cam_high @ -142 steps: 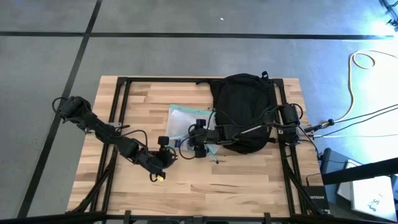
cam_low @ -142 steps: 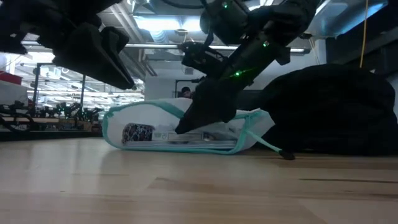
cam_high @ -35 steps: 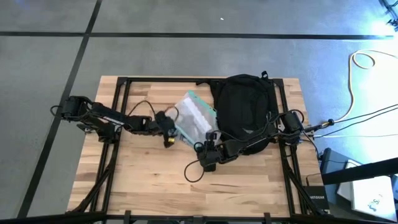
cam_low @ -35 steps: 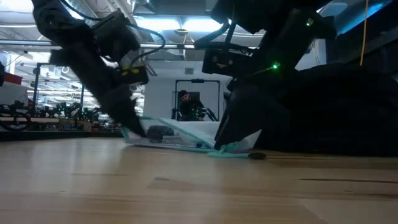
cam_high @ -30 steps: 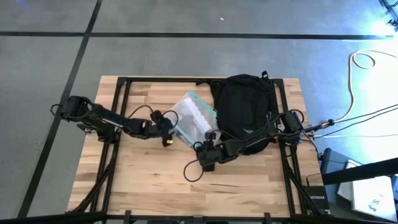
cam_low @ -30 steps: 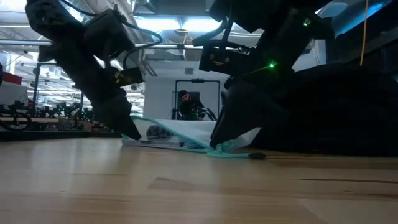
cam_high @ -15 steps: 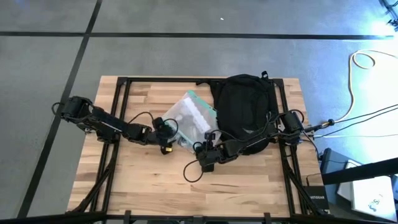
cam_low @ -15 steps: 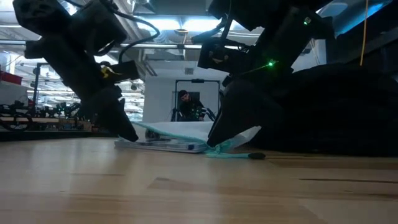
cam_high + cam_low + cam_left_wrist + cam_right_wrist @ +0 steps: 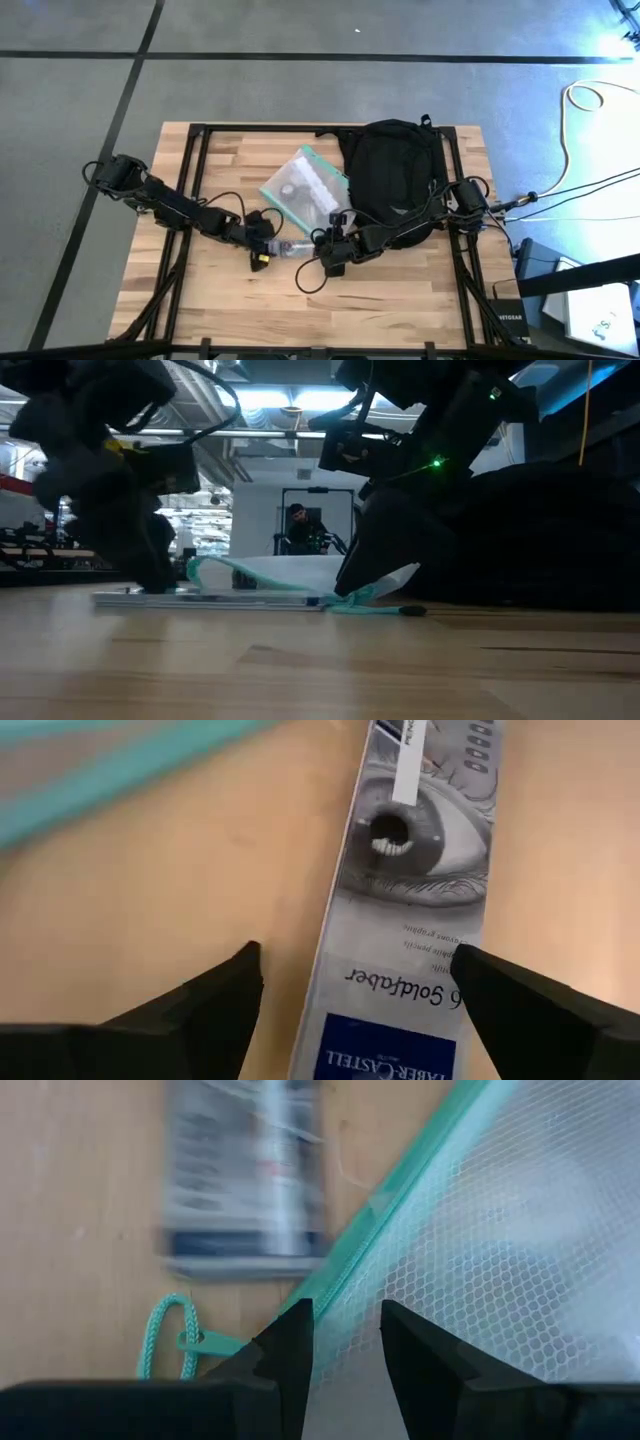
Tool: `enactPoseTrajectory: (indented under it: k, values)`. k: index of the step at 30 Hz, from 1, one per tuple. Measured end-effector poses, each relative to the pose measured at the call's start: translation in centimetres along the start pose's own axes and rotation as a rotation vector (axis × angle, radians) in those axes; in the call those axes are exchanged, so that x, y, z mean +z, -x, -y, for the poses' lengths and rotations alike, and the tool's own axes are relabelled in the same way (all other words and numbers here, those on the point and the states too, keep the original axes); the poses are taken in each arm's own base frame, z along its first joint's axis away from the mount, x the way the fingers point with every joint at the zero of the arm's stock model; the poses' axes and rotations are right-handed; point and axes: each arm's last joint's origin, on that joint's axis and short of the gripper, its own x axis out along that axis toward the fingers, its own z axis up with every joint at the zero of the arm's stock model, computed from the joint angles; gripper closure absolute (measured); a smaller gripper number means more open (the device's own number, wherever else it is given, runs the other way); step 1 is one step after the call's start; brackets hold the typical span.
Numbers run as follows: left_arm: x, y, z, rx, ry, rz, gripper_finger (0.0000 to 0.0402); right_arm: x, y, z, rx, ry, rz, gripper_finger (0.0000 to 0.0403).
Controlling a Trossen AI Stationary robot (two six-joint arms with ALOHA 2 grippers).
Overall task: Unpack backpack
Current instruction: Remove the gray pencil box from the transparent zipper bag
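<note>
The black backpack [image 9: 395, 175] lies at the table's far right. Left of it, the clear teal-edged mesh pouch [image 9: 303, 188] lies on the wood. A flat grey pencil box [image 9: 292, 247] printed with an eye [image 9: 415, 840] lies flat on the table just nearer than the pouch. My left gripper [image 9: 270, 246] is at the box's left end, fingers wide on either side of it. My right gripper [image 9: 323, 240] is shut on the pouch's near corner, close to the box's right end. A teal cord [image 9: 165, 1340] trails from that corner. My left gripper has the box's left end [image 9: 390, 1020] between its two fingers, which come slanting down from the table's left and lie along the box. One fingertip [image 9: 470, 970] meets a long edge; whether the other touches I cannot tell. The box lies flat on the table. My right gripper pinches the pouch's teal zip edge [image 9: 350, 1275] and the mesh beside it, at the near corner. The fingers come slanting down from the table's right. That corner [image 9: 385, 580] is raised a little; the pouch's other end lies on the table.
Black frame rails [image 9: 190, 180] run along the table's left and right sides, and a loose cable [image 9: 308, 278] loops nearer than my right gripper. Bare wood [image 9: 300, 310] stretches to the near edge. A person [image 9: 297, 520] shows far off in the room.
My left gripper has gone down and a little toward the table's left, and the pencil box has come with it out of the pouch. The box now lies flat on the bare wood. The pouch has sunk flatter on its left side.
</note>
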Motion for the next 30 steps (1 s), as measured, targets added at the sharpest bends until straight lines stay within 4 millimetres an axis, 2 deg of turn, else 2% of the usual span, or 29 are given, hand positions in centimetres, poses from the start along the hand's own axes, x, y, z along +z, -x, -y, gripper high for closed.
enactPoseTrajectory:
  k: [7,11,14,18,23,28,30]
  values:
    - [-1.0,0.7,1.8,-0.079,-0.051,-0.019,0.0095,1.4,1.7,0.5,0.019,-0.018,0.096,0.0299]
    - [-0.9,1.9,2.9,-0.086,-0.127,0.089,0.0101,2.5,2.1,0.3,0.118,-0.1,0.194,0.0299]
    - [-0.4,2.7,3.4,-0.119,-0.166,0.17,0.0101,3.7,2.5,-0.6,0.267,-0.21,0.306,0.0299]
    - [-0.3,3.2,4.4,-0.193,-0.248,0.212,0.0101,4.4,3.3,-2.6,0.402,-0.245,0.407,0.0299]
    - [-1.1,3.8,5.7,-0.277,-0.424,0.223,0.0101,3.5,3.4,-5.2,0.425,-0.165,0.406,0.0311]
    - [-1.4,3.8,6.1,-0.178,-0.485,0.286,0.0106,2.1,1.3,-6.7,0.381,-0.126,0.366,0.0371]
    - [-1.4,3.7,6.0,-0.143,-0.483,0.298,0.0126,1.8,0.5,-6.8,0.363,-0.156,0.355,0.0394]
